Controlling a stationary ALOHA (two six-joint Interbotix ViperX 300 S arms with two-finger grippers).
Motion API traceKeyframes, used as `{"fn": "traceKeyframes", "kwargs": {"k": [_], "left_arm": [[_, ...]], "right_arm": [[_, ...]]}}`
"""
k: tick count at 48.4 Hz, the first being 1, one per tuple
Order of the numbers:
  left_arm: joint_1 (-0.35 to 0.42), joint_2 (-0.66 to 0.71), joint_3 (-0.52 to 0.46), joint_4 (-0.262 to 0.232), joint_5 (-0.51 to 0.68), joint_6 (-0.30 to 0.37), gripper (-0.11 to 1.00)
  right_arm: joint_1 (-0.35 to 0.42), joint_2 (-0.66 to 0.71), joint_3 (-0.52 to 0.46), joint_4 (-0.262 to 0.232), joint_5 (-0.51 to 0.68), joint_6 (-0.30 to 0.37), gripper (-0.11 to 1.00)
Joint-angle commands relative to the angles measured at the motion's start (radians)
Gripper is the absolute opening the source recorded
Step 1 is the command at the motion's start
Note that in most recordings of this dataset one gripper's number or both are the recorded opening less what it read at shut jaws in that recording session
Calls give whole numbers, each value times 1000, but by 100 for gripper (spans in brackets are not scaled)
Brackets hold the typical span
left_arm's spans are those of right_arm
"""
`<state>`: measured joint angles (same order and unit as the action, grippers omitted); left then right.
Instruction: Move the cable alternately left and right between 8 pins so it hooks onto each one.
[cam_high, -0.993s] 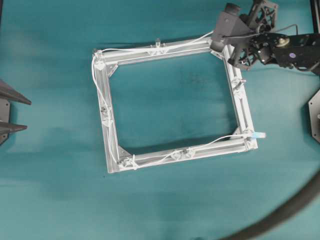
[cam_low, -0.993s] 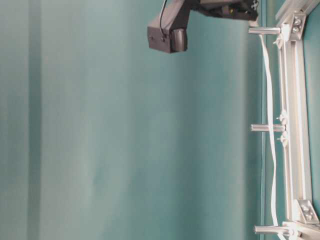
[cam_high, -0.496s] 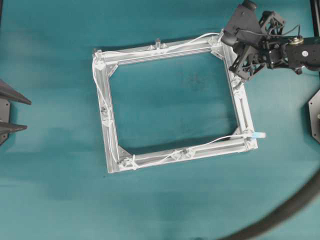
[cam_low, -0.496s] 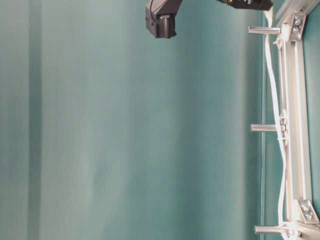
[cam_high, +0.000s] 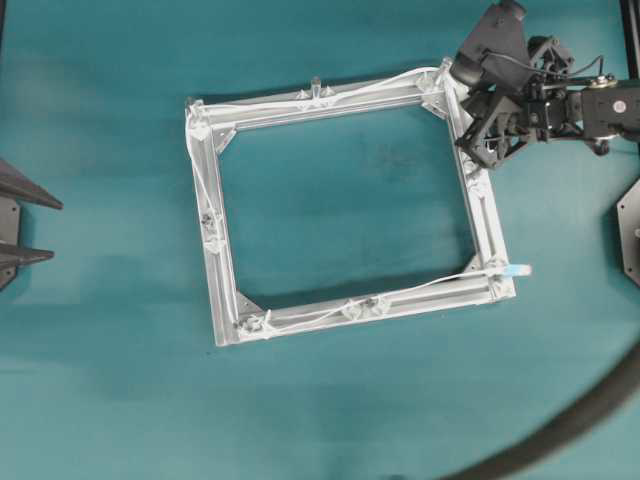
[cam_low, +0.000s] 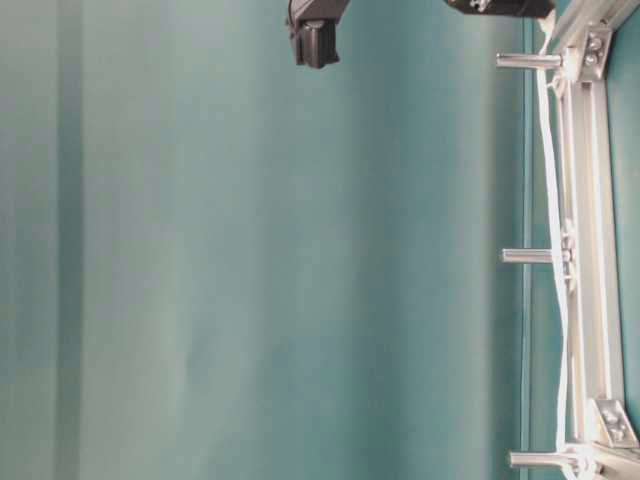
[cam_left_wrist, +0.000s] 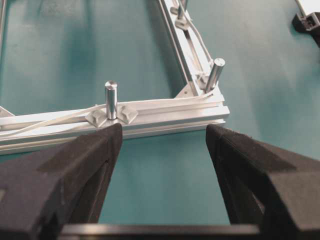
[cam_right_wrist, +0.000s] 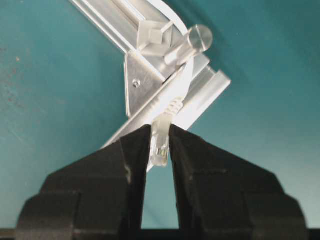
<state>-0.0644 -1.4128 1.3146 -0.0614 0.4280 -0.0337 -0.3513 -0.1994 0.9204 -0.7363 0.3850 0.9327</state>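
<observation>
Fingers (cam_right_wrist: 131, 165) of right gripper (cam_right_wrist: 160, 150) pinch cable (cam_right_wrist: 161, 142) plug, apparently over frame corner (cam_right_wrist: 197, 100).

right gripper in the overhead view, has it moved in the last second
Yes. The right gripper has shifted right and slightly up, off the frame's top right corner, with the cable plug between its jaws.

right gripper (cam_right_wrist: 160, 145) rolled and shifted up-right past the frame's corner, cable (cam_high: 300, 98) drawn tighter

teal table cloth (cam_high: 330, 410) | silver frame (cam_high: 480, 215) | dark hose (cam_high: 560, 430) bottom-right
</observation>
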Motion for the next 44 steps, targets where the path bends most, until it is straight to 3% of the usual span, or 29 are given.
{"fn": "traceKeyframes", "kwargs": {"k": [1,14,30,44], "left_arm": [[3,15,-17,3,-6,-2,72],[3,15,-17,3,-6,-2,72],[3,15,-17,3,-6,-2,72],[3,15,-17,3,-6,-2,72]], "right_arm": [[11,-18,0,25,-14,2,16],[11,-17,41,37,-98,3,16],[11,-15,40,41,-101,3,16],[11,-8,34,74,-89,2,17]]}}
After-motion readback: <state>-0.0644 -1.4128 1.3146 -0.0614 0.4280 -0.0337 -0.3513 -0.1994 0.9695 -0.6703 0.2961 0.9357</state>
